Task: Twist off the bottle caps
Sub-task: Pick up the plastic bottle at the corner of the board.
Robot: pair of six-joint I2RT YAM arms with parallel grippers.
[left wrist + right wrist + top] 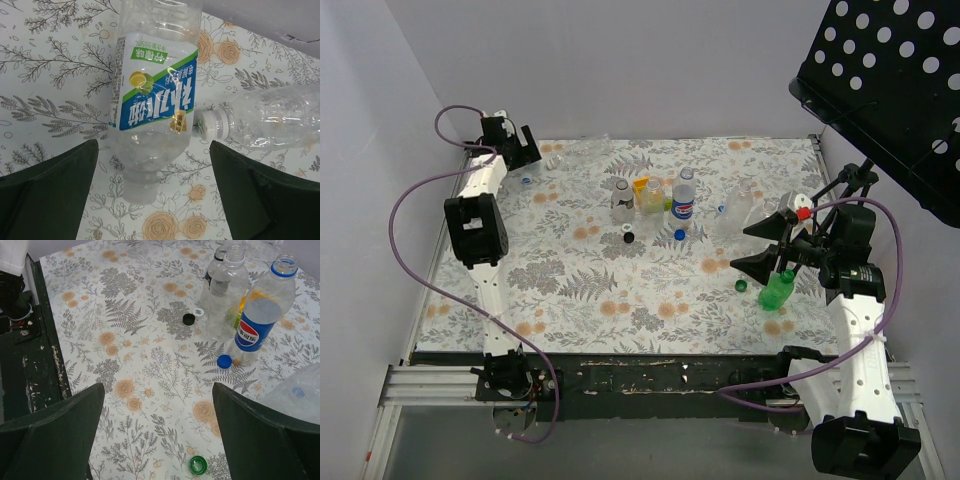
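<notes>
We see a white left arm (484, 182) and a white right arm (856, 335) with black joints. A thin purple cable (393, 225) loops along each. Our dark green wedge-shaped fingers (45, 197) look smooth. The right arm has a small red knob (803, 212).

**Bottles and caps**

A Pepsi bottle (257, 315) and a clear bottle (225, 295) are stood upright, uncapped. A black cap (188, 319), white cap (198, 312), blue cap (224, 361) and green cap (198, 465) are scattered loose nearby. A labelled bottle (150, 100) and a crumpled bottle (270, 120) are laid flat, capped.

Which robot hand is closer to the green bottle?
Right. The right gripper is right next to the green bottle. The left gripper is far away, at the back left corner of the table.
</notes>
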